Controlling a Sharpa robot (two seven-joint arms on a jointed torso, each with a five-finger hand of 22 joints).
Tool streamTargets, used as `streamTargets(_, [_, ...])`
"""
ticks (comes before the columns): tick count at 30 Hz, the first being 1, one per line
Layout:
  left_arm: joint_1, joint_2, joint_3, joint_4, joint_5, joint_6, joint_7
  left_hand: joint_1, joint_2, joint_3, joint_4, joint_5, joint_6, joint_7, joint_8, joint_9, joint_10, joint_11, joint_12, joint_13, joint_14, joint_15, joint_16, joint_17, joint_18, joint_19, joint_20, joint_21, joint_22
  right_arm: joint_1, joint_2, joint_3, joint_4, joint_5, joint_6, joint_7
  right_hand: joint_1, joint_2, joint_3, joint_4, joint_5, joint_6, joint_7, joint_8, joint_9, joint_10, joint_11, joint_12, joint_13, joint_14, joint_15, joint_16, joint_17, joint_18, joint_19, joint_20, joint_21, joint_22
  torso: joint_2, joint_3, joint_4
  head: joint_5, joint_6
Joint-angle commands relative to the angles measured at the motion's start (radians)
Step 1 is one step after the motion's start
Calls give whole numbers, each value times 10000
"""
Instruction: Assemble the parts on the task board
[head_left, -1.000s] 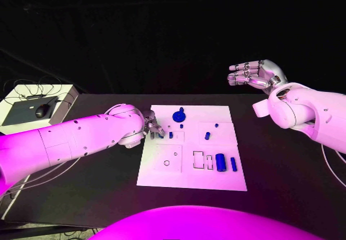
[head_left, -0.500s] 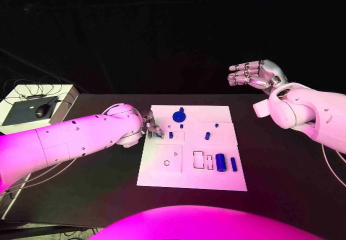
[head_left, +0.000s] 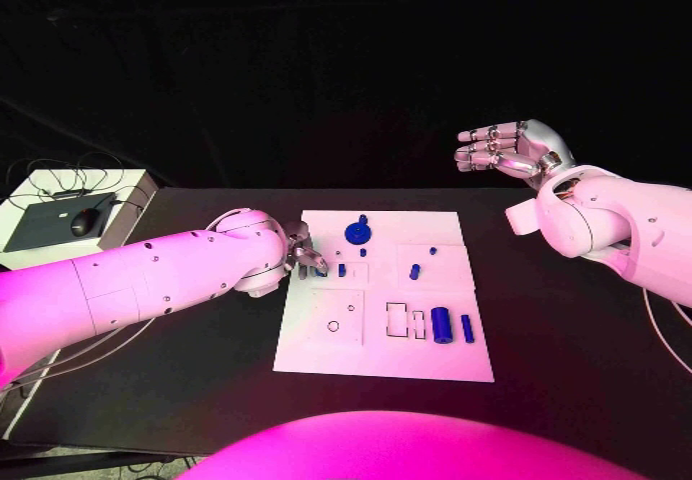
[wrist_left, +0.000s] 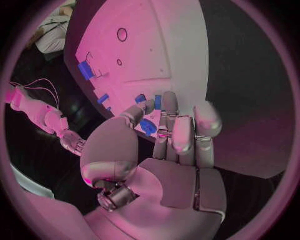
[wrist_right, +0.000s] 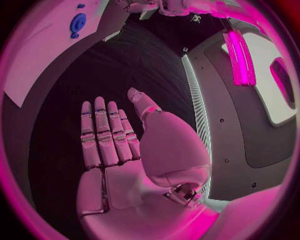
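Working a small blue part (head_left: 322, 269) at white task board (head_left: 433, 355): left hand (wrist_left: 169, 135) pinching it; seating next. Right hand (head_left: 505, 146) raised, loosely spread, empty.

The left hand (head_left: 304, 252) and its arm block the task board's (head_left: 384, 350) nine o'clock edge. Bare worktop (head_left: 577, 340) lies open at three o'clock. Blue parts (head_left: 450, 325) crowd the board's four o'clock area; its seven o'clock area is bare.
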Motion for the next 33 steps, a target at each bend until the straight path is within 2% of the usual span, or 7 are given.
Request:
streamTargets(1, [-27, -19, 10, 102, 351, -23, 56, 102, 19, 1717, -1674, 38, 76, -53, 70, -1, 317, -296, 46, -6, -10, -90, 60, 21, -67, 36, -19, 72, 989, 3, 3, 8, -7, -40, 95, 42, 4, 102, -61, 1, 37, 86, 18, -30, 2, -66, 18, 39, 8, -82, 2, -34, -11, 44, -98, -2, 22, -12, 4, -2, 3, -6, 1])
streamTargets(9, [-27, -70, 50, 249, 378, -100, 57, 98, 13, 1736, -1675, 48, 90, -57, 67, -16, 333, -302, 42, -6, -12, -96, 65, 24, -67, 39, -24, 88, 990, -5, 17, 7, -29, -42, 117, 41, 4, 105, -62, -3, 38, 89, 18, -30, 2, -68, 18, 39, 8, -84, 2, -34, -11, 44, -100, -2, 22, -12, 6, 1, 13, 8, 1])
streamTargets(26, [-27, -15, 67, 143, 120, -327, 69, 110, -5, 1755, -1669, 47, 109, -58, 66, -44, 348, -309, 25, 0, -9, -107, 82, 40, -61, 48, -37, 141, 995, -14, 26, 6, -35, -46, 153, 41, -1, 121, -72, -20, 40, 94, 19, -29, 2, -77, 21, 41, 8, -92, 3, -31, -10, 45, -111, 3, 23, -12, 9, -10, 1, 17, 1])
streamTargets(33, [-28, 32, 70, 62, 97, -330, 70, 113, -7, 1757, -1669, 49, 112, -60, 68, -47, 351, -310, 26, 2, -7, -109, 88, 45, -61, 51, -38, 152, 997, -17, 38, 5, -42, -48, 172, 35, -1, 121, -72, -20, 40, 94, 19, -29, 2, -77, 21, 41, 8, -92, 3, -31, -10, 45, -111, 3, 23, -12, 7, 0, 9, 6, 1])
